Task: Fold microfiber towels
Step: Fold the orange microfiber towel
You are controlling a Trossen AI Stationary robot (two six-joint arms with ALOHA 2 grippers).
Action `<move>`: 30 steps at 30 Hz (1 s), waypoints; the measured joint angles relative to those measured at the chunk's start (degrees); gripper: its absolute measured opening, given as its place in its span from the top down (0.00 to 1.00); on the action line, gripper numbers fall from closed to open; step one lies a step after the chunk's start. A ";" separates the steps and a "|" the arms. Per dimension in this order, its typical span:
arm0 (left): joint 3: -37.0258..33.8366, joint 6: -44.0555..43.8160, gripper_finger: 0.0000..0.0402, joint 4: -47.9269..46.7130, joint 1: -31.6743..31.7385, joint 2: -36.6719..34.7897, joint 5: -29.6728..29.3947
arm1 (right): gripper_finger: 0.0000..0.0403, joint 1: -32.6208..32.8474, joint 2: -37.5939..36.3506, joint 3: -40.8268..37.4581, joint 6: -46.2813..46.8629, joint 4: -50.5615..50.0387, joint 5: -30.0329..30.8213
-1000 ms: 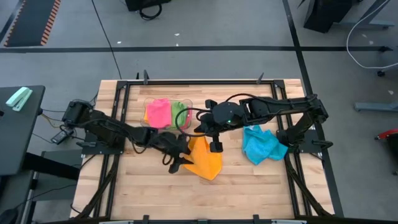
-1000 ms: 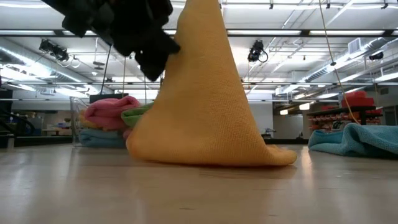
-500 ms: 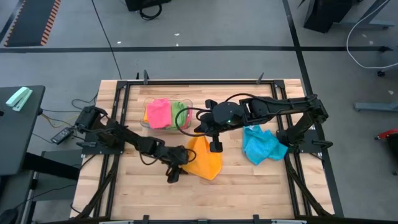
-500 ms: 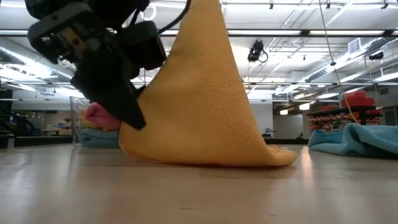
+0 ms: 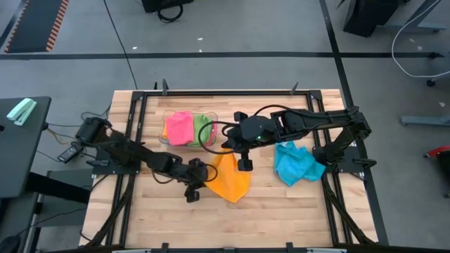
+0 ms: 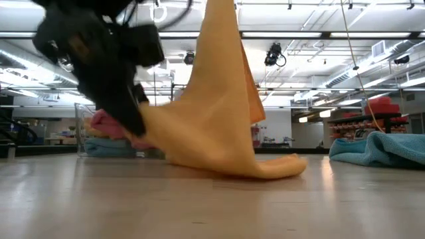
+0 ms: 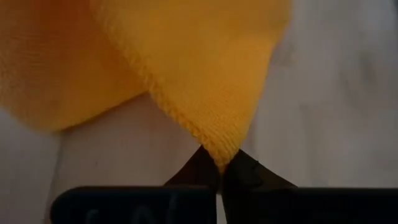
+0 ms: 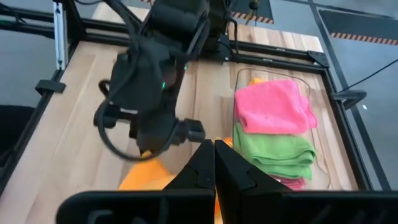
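Note:
An orange-yellow microfiber towel [image 5: 229, 181] hangs from my raised right gripper [image 5: 243, 166], which is shut on its top. Its lower right part [image 6: 272, 167] lies on the table. My left gripper [image 6: 136, 126] is low at the towel's left and shut on its lower left corner. In the low view the right gripper is above the picture's top. A blue towel [image 5: 295, 163] lies crumpled at the table's right. Pink [image 5: 178, 127] and green [image 5: 202, 128] towels lie in the clear bin [image 8: 244, 81]. My left gripper pinches the towel's lower left corner [image 7: 221, 160] between its two fingertips [image 7: 199, 169], only the tip of the corner. It comes slanting down from the table's left. The corner is held just off the table. My right gripper holds the towel's top [image 8: 225, 144] from above. The fingers hide the place of contact. The towel hangs below it, its lower right part resting on the table.
The bin stands at the table's far left, just behind the hanging towel. A black metal frame [image 5: 211, 92] runs along the table's edges. Bare wood [image 5: 281, 211] lies toward the near edge.
My left gripper has come down to the towel's lower left corner, shut on it, and drawn it a little toward the table's left. That corner has come off the table. The towel's right lower part has stayed down, and the top has stayed in my right gripper.

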 joint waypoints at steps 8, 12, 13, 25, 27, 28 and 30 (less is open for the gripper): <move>0.09 -0.43 0.98 -12.04 -3.08 -18.16 -2.77 | 0.99 1.12 -0.21 5.49 2.46 -9.18 0.02; 0.09 -0.48 0.98 -15.19 -4.78 -27.01 -4.47 | 0.99 1.10 0.00 4.81 6.45 -14.43 -1.36; 0.09 -0.75 0.98 -15.36 -5.20 -28.98 -4.59 | 0.99 1.16 0.05 4.57 8.02 -15.92 -1.58; 0.57 -7.65 0.98 -9.95 -11.04 -39.61 -0.56 | 0.99 10.75 -0.04 4.84 22.45 -19.27 -6.80; 1.96 -8.73 0.98 -8.84 -12.47 -39.08 0.26 | 0.99 12.20 -0.04 4.84 24.22 -19.09 -9.14; 2.68 -8.88 0.98 -9.06 -13.23 -38.96 0.29 | 0.99 12.96 -0.04 4.84 24.55 -18.92 -10.38; 3.83 -8.98 0.98 -9.24 -15.11 -38.94 0.27 | 0.99 14.68 -0.04 4.84 24.62 -18.89 -11.88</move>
